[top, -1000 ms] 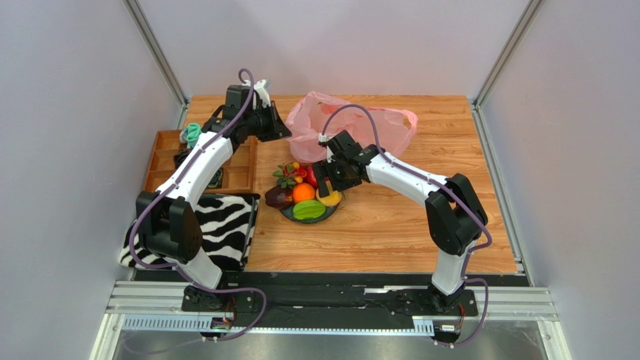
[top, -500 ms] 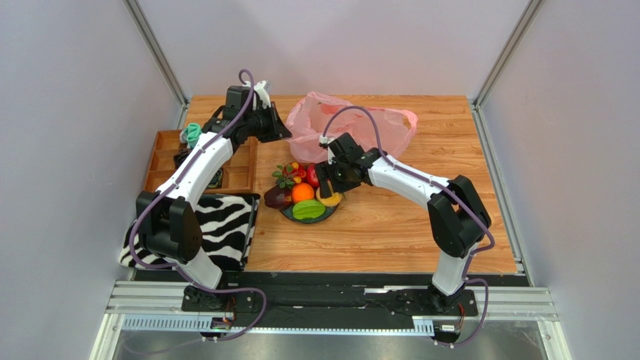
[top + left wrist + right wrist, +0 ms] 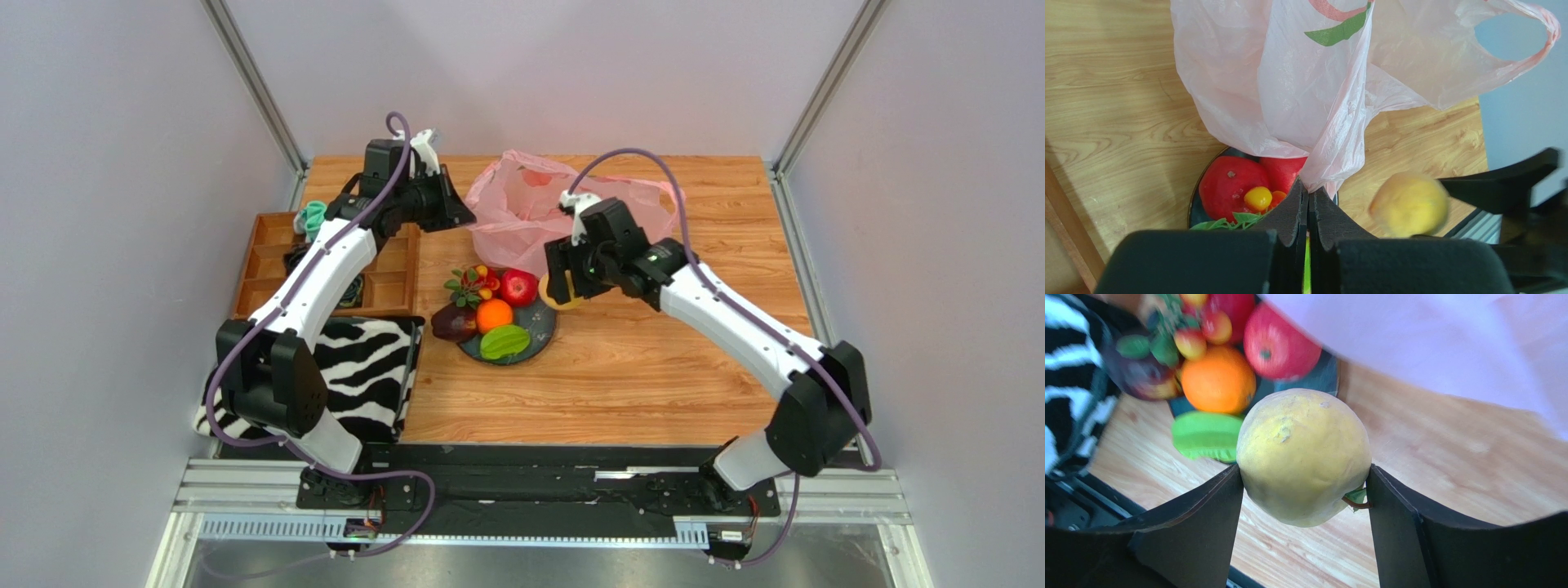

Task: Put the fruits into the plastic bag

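The right tool [image 3: 1304,478] clamps the peach [image 3: 1303,450] between both fingers, raised over the counter [image 3: 638,380] at the right rim of the plate [image 3: 541,322]. On the plate, nearest first, lie the green fruit [image 3: 503,343], the orange [image 3: 494,315] with the purple fruit [image 3: 454,322] to its left, then the apple [image 3: 520,287] and the berries [image 3: 472,284]. Beyond the plate the bag [image 3: 540,202] sits crumpled at the far middle of the counter. The left tool [image 3: 1309,205] is pinched tight on a fold of the bag's left edge.
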Robot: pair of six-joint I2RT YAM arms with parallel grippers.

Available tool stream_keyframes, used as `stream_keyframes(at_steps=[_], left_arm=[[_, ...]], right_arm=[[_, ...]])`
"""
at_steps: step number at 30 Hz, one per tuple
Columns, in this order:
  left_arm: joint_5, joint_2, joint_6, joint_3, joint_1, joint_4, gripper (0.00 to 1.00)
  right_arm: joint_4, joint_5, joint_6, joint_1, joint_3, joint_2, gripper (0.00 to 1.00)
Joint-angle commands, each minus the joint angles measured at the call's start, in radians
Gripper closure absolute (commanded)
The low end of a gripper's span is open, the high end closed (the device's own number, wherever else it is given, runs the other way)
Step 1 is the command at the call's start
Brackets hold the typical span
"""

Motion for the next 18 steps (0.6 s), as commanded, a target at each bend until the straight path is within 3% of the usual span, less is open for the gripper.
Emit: stream_keyframes(at_steps=[1,6,12,18], left_arm=[[0.025,-0.048,0.006,-0.013,-0.001,0.021,1.00],[0.036,-0.064,0.015,-0.019,-0.010,0.021,1.00],[0.042,-0.091,0.024,-0.029,-0.035,0.018,1.00],[0.049,-0.113,0.023,-0.036,-0.052,0.025,1.00]], right_arm=[[0.038,0.028,0.027,-0.079,0.094,-0.090,0.66],[0.160,0.084,0.013,-0.098,0.181,-0.035,0.67],[0.165,0.108,0.001,-0.106,0.388,0.163,0.67],[0.216,0.116,0.015,-0.106,0.462,0.286,0.68]])
